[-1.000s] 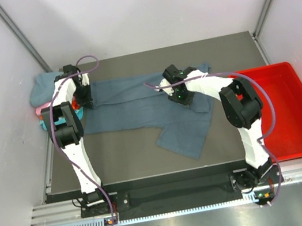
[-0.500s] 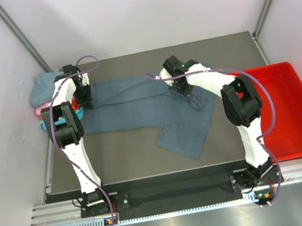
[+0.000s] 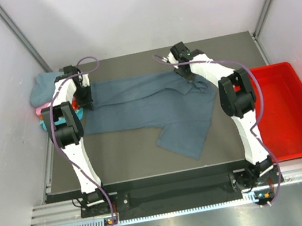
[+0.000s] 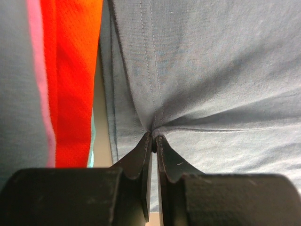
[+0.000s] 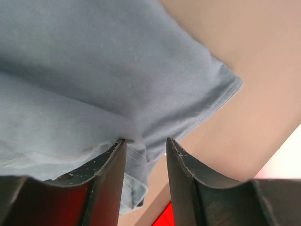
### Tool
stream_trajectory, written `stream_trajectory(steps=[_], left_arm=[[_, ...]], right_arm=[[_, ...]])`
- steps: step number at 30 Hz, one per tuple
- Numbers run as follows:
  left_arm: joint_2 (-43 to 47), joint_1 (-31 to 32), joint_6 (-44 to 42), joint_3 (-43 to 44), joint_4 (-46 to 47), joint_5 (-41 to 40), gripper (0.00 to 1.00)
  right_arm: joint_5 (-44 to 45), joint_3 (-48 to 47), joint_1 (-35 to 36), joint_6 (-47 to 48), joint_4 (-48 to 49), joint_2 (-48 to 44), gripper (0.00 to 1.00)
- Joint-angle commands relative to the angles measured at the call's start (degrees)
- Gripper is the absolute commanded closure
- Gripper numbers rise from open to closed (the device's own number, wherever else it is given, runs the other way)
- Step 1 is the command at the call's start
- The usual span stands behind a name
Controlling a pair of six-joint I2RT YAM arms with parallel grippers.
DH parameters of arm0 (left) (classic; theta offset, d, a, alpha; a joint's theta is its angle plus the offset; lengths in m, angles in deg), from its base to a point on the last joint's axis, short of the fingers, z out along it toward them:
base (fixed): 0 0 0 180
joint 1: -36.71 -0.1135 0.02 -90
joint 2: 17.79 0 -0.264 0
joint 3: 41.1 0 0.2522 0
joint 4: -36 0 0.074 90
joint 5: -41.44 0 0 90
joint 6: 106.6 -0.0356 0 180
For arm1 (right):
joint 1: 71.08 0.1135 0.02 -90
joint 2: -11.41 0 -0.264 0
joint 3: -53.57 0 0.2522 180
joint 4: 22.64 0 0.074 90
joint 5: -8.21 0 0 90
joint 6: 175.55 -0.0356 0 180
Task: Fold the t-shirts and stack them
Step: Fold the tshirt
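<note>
Slate blue-grey t-shirt (image 3: pixel 137 101), orange t-shirt (image 4: pixel 70 70), pink t-shirt (image 4: pixel 35 70) (tray (image 3: pixel 292 117) plain red)

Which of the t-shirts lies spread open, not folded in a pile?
The slate blue-grey cloth t-shirt: it lies spread out across the dark table, while the pile of teal, pink and orange t-shirts sits at the left edge.

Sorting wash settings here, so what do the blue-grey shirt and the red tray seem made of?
The blue-grey shirt: soft matte knit cloth, probably cotton; it wrinkles and shows stitched hems. The red tray: likely smooth moulded plastic, with rigid raised walls.
</note>
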Motion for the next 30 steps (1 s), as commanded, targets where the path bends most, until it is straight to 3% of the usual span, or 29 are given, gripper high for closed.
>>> stream_trajectory(steps=[1,7,14,30], left_arm=[[3.48,-0.62,-0.02,-1.14,-1.32,-1.25,0.90],[3.30,-0.62,0.24,-1.50,-1.06,-0.64,0.89],[3.04,-0.62,0.60,-1.15,-0.97,-0.55,0.89],[2.95,-0.62,0.33,-1.23,-1.06,-1.52,0.88]], right_arm=[[0.71,-0.13,1.66,-0.95,2.70,-7.77,0.60],[-9.47,3.13,3.86,-2.18,-1.07,-14.03,0.67],[-16.42,7.35,5.97,-3.93,-3.88,-11.15,0.70],[-14.23,4.45,6.06,-3.85,-3.80,-3.50,0.69]])
